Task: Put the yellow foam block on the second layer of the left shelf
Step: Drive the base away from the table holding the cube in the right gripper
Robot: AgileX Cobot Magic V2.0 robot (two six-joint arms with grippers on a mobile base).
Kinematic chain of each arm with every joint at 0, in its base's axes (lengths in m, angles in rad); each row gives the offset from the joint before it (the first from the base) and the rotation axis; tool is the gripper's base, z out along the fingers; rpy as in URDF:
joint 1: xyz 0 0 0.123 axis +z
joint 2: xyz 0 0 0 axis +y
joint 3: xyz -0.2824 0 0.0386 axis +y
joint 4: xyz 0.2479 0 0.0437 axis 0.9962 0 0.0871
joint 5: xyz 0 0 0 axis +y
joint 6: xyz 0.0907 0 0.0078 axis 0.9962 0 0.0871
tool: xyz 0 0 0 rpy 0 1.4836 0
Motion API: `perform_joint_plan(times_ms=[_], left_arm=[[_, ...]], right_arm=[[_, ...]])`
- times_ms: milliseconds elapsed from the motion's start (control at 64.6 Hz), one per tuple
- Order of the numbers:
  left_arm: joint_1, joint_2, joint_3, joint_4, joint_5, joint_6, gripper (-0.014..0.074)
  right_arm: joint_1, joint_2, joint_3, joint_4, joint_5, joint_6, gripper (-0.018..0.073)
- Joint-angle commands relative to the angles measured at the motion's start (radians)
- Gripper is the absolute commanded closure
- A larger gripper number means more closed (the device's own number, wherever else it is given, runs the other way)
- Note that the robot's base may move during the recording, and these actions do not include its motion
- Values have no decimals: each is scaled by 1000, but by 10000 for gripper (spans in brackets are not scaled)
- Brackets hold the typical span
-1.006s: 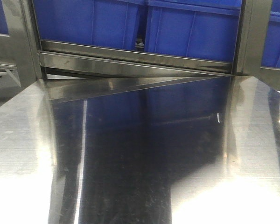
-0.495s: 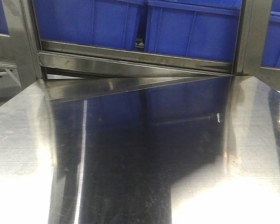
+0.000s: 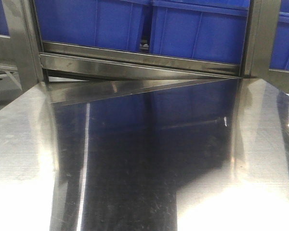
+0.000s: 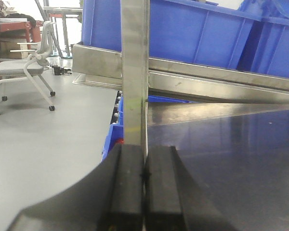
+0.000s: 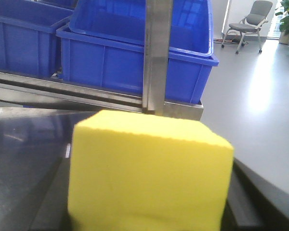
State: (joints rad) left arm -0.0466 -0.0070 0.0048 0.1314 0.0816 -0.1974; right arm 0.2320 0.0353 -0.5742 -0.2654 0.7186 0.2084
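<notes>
Polished steel desk spreads out before me, with blue bins on the rack behind it. My right end effector is grasping the yellow foam block, near the desk's right edge, in front of an upright steel post. My left end effector is clenched, fingers pressed together on nothing, just before another post.

Bins on shelf behind tabletop
</notes>
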Motion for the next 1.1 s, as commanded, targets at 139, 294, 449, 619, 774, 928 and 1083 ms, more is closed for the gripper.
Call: perform_joint_plan(times_ms=[139, 294, 449, 619, 774, 928, 1083], left_arm=[[-6, -2, 26, -2, -82, -4, 460], [-6, -2, 26, -2, -82, -4, 460], [-6, -2, 26, -2, -82, -4, 460], [-6, -2, 26, -2, -82, -4, 460], [-6, -2, 26, -2, -82, -4, 460], [-6, -2, 26, -2, -82, -4, 460], [-6, -2, 26, -2, -82, -4, 460]], right_arm=[[-6, 14, -26, -29, -79, -9, 335], [-6, 14, -26, -29, -79, -9, 335], [-6, 14, -26, -29, -79, -9, 335], [-6, 15, -26, -29, -79, -9, 335], [-6, 15, -26, -29, -79, -9, 335], [-6, 15, -26, -29, -79, -9, 335], [-6, 15, -26, -29, -79, -9, 335]])
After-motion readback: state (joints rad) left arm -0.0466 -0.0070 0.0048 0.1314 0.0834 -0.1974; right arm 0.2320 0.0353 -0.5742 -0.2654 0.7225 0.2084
